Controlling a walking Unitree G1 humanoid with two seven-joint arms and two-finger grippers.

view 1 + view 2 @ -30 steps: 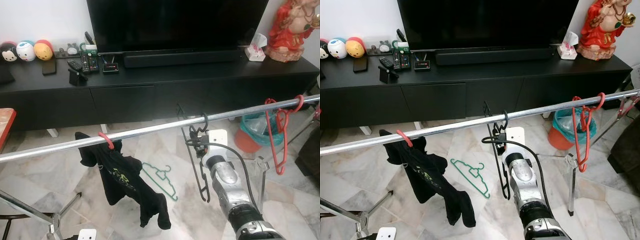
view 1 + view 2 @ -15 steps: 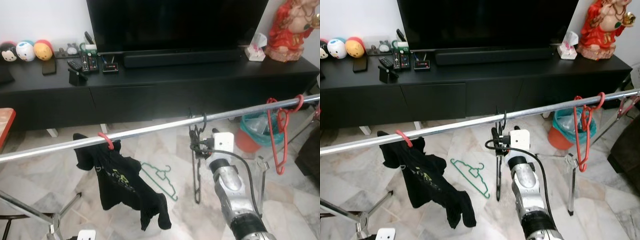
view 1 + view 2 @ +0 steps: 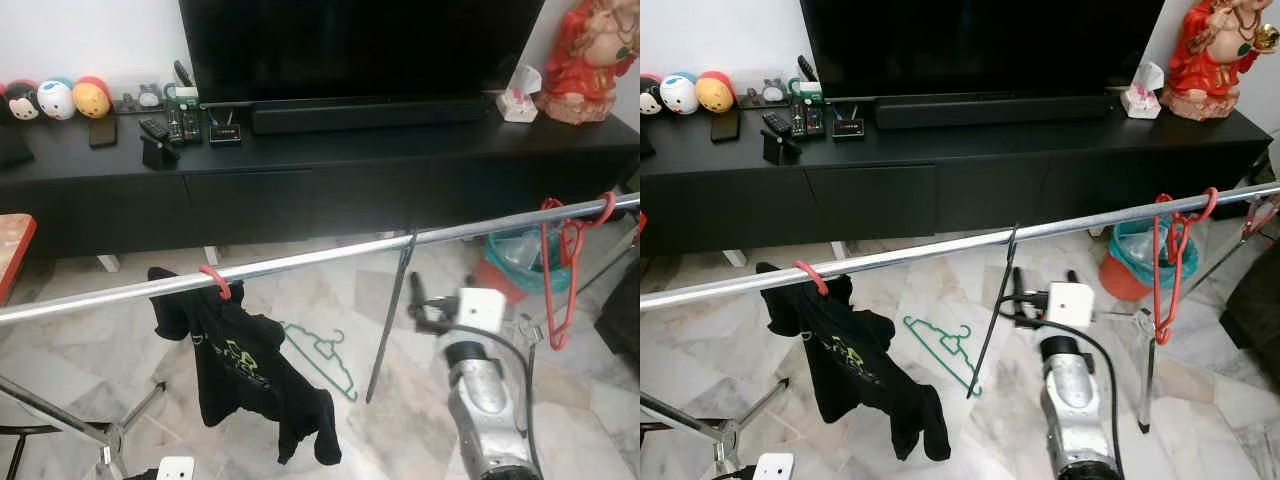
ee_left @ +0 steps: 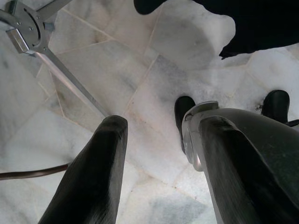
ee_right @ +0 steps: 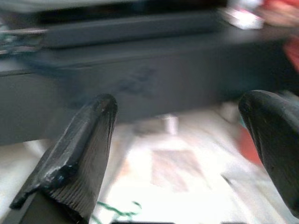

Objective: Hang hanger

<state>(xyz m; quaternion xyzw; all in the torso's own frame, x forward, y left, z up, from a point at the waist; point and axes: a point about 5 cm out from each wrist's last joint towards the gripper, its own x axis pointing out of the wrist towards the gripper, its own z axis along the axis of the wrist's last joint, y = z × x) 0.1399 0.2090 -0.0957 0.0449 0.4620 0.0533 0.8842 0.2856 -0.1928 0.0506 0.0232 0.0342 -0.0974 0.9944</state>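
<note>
A thin black hanger (image 3: 390,315) hangs by its hook on the silver rail (image 3: 300,262), turned edge-on and slanting down to the left. My right gripper (image 3: 1045,280) is just right of it and below the rail, open and apart from the hanger. Its two fingers (image 5: 79,154) spread wide with nothing between them in the right wrist view. My left gripper (image 4: 159,126) hangs low over the marble floor, open and holding nothing.
A red hanger with a black shirt (image 3: 240,360) hangs left on the rail. Red hangers (image 3: 560,255) hang near its right end. A green hanger (image 3: 322,358) lies on the floor. A black TV cabinet (image 3: 300,190) stands behind. A rack foot (image 4: 28,28) is near my left gripper.
My right gripper has let go of the black hanger and drawn back to the right. The hanger now hangs free on the rail, swung edge-on.
</note>
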